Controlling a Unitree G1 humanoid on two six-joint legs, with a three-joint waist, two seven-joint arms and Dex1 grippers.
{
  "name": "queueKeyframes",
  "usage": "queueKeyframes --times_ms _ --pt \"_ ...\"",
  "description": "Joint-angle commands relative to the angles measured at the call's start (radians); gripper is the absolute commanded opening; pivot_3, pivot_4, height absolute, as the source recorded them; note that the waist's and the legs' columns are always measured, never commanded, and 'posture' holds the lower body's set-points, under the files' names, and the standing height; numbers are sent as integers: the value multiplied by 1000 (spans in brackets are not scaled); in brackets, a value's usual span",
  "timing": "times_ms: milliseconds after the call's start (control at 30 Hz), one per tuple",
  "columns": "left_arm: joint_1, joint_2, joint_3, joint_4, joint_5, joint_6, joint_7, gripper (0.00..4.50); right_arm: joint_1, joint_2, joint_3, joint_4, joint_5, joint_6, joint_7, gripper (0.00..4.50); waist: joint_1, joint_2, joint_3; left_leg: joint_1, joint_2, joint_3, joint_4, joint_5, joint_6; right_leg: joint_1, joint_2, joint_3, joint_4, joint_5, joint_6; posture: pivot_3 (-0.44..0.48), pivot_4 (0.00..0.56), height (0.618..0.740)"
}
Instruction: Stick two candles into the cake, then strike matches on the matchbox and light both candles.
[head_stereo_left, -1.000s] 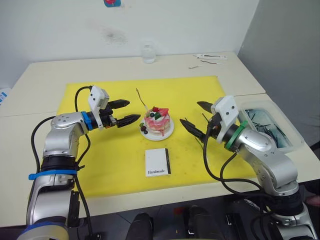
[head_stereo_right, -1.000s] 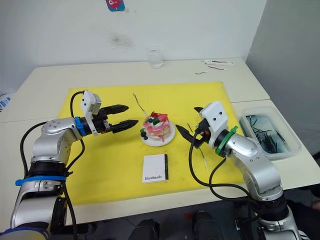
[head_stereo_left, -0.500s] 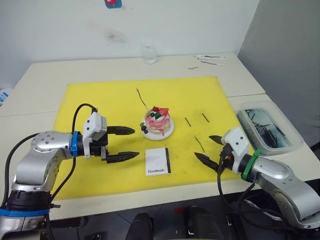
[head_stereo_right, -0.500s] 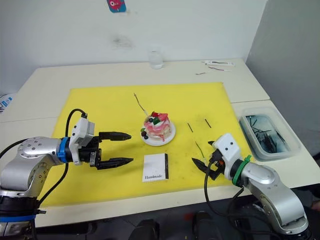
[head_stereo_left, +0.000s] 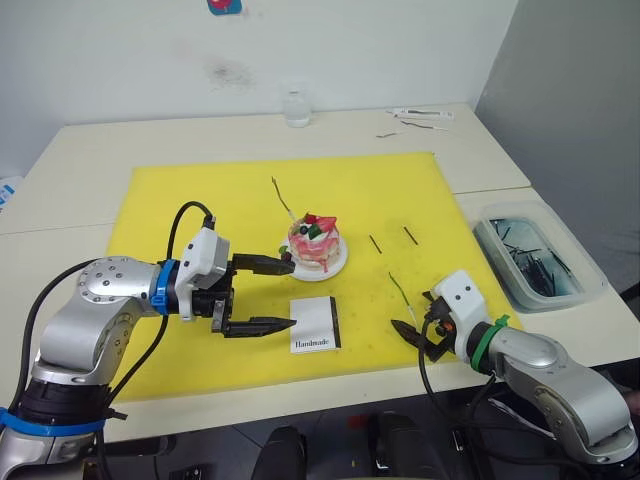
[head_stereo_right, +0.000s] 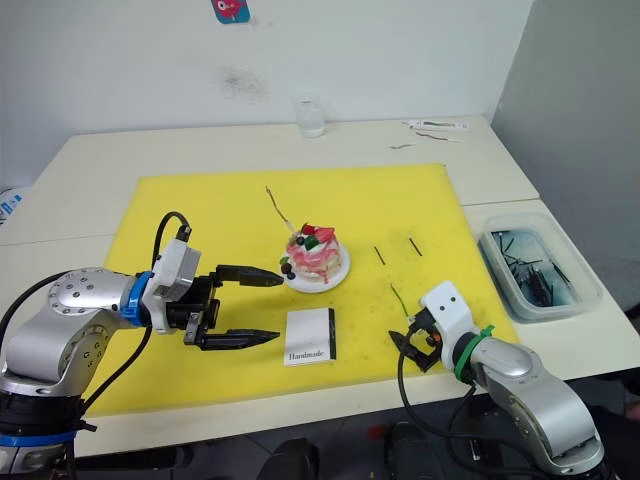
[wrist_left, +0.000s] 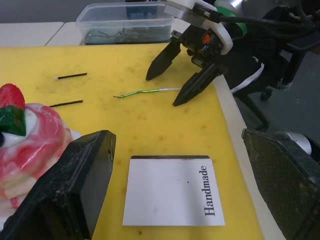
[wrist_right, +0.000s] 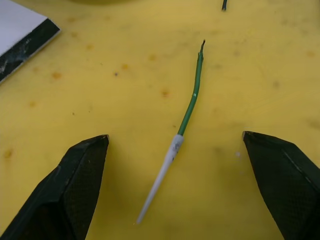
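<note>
Between right fingers (wrist_right: 85, 185), green candle (wrist_right: 187, 110)

A yellow mat (head_stereo_left: 200, 200) covers the centre of a cream table (head_stereo_left: 90, 150). A small clear glass (head_stereo_left: 296, 108) stands on the table beyond the mat's far edge. A flat white item (head_stereo_left: 425, 114), possibly a packet, lies near the far right corner. A clear plastic bin (head_stereo_left: 585, 270) holding thin dark sticks sits right of the mat.
</note>
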Motion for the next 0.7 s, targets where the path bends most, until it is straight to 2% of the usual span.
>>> queueKeyframes --times_ms 33,167,367,567,633,700 --pt "-5 1 -5 -12 1 -17 -1 4500 18 2 -14 -43 5 44 -20 3311 1 0 0 0 0 0 0 0 0 0 0 0 0 0 0 0 150 740" --pt "-3 -7 -11 -16 1 -20 9 4500 14 -3 -12 -46 -4 56 -33 1754 0 0 0 0 0 0 0 0 0 0 0 0 0 0 0 0 150 740" --pt "11 -22 -30 -9 23 -56 9 4500 -16 -34 -81 -32 30 57 12 44 1 0 0 0 0 0 0 0 0 0 0 0 0 0 0 0 150 740" --pt "-5 -52 -62 8 50 -94 5 4500 -59 -198 -237 26 148 51 217 44 1 0 0 0 0 0 0 0 0 0 0 0 -1 0 0 0 150 740" --pt "-15 -62 -70 21 56 -109 4 4500 -46 -302 -249 44 154 -12 335 44 1 0 1 0 0 0 0 0 0 0 0 0 -1 0 0 0 150 740" --pt "-29 -74 -84 19 56 -123 -8 4500 28 -436 -282 97 113 -150 483 44 4 1 1 0 0 0 0 0 0 0 0 -1 -1 0 0 0 150 740"
